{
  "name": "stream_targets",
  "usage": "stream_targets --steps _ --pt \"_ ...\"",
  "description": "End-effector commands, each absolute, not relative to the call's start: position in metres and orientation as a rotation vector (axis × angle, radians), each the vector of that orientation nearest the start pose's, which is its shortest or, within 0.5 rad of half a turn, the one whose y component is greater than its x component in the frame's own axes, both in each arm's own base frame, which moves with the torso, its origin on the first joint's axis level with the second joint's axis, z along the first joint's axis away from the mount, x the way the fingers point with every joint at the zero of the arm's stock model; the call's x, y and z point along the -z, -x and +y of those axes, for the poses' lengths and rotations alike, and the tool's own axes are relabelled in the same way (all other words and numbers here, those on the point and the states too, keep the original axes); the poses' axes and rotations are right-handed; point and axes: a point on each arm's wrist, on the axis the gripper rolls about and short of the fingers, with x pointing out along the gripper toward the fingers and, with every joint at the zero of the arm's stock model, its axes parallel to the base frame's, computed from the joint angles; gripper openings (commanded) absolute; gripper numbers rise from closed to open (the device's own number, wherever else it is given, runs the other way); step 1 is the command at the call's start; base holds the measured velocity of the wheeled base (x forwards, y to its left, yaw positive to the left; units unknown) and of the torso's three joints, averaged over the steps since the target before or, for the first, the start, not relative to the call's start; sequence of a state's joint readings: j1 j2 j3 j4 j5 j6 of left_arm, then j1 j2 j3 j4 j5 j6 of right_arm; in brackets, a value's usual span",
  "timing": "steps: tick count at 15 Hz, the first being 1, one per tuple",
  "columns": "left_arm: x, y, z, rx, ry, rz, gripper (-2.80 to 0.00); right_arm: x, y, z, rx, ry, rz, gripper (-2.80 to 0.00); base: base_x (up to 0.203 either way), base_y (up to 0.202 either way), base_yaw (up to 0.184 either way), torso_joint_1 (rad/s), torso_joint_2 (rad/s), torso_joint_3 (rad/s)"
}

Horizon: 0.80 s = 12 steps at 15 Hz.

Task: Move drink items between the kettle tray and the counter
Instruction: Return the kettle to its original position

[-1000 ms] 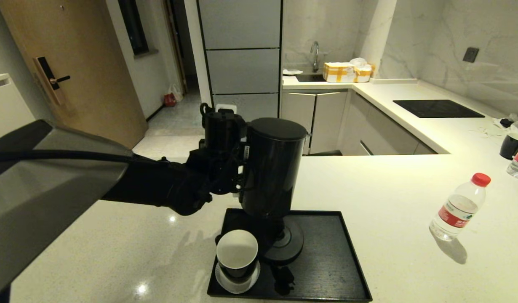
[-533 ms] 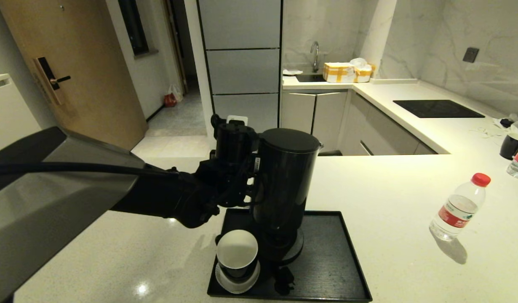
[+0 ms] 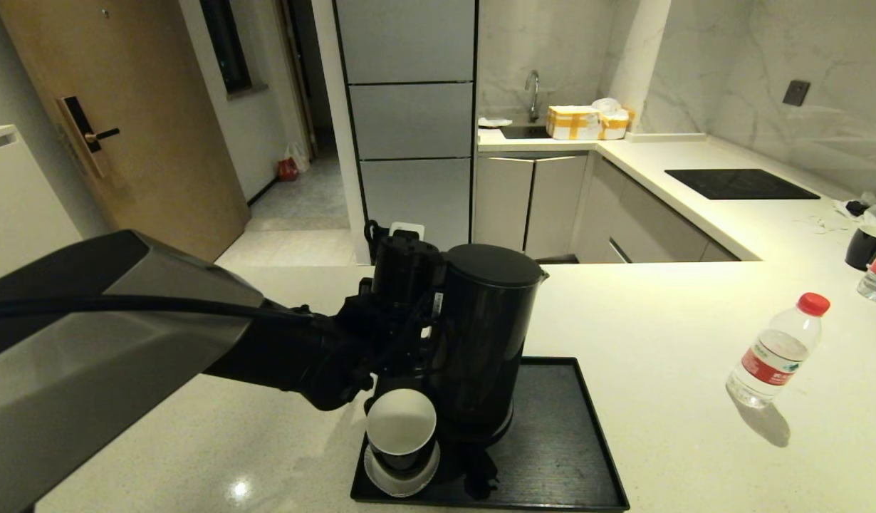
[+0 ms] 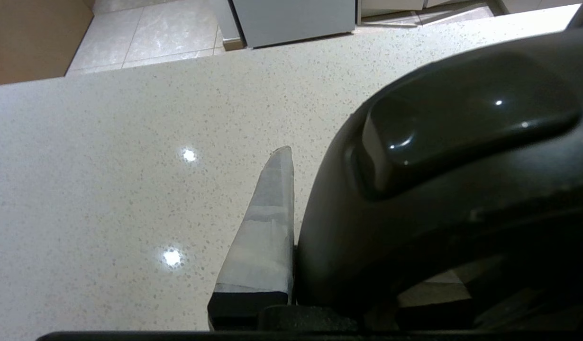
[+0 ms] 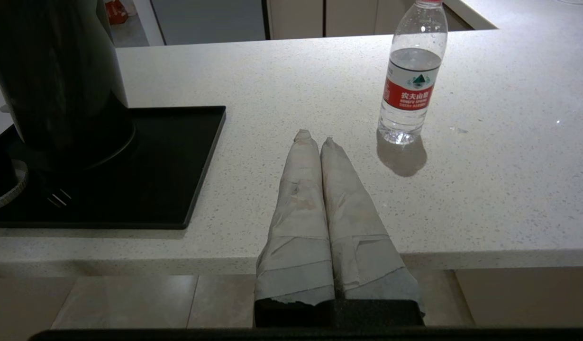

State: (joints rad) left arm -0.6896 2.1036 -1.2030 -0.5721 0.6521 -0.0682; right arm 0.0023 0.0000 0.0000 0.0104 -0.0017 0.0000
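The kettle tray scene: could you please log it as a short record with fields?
kettle: upright, over base disc, held at the handle
left gripper: shut on kettle handle
right gripper: shut, parked off the counter edge
cup: on saucer, in tray
water bottle: upright on counter

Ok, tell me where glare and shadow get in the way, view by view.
Head view: bright ceiling-light spots on the counter; the kettle and left gripper merge into one dark mass. Left wrist view: two glare spots on the counter, highlights on the kettle handle. Right wrist view: the tray is underexposed; the bottle casts a soft shadow.
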Motion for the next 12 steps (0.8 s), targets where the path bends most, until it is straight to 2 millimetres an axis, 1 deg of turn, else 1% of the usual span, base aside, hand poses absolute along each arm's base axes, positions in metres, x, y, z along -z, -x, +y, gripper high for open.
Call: stream_targets --steps 1,4,10,12 --pt "-0.132 -0.328 -0.252 0.022 -0.136 0.266 -2.8 -0.074 0.023 0.0 -0.003 0.0 0.014 -2.8 0.0 0.0 0.0 0.0 0.0 0.0" --pt "-0.124 -0.326 -0.251 0.022 -0.151 0.286 -2.8 -0.074 0.023 0.0 -0.002 0.0 0.014 -2.8 0.0 0.0 0.0 0.0 0.0 0.0" --pt "-0.119 -0.322 -0.249 0.02 -0.165 0.302 -2.8 -0.074 0.023 0.0 -0.002 0.0 0.014 -2.8 0.0 0.0 0.0 0.0 0.0 0.0" --pt "-0.118 -0.319 -0.252 0.029 -0.17 0.306 -2.8 -0.074 0.023 0.0 -0.002 0.0 0.014 -2.8 0.0 0.0 0.0 0.0 0.0 0.0"
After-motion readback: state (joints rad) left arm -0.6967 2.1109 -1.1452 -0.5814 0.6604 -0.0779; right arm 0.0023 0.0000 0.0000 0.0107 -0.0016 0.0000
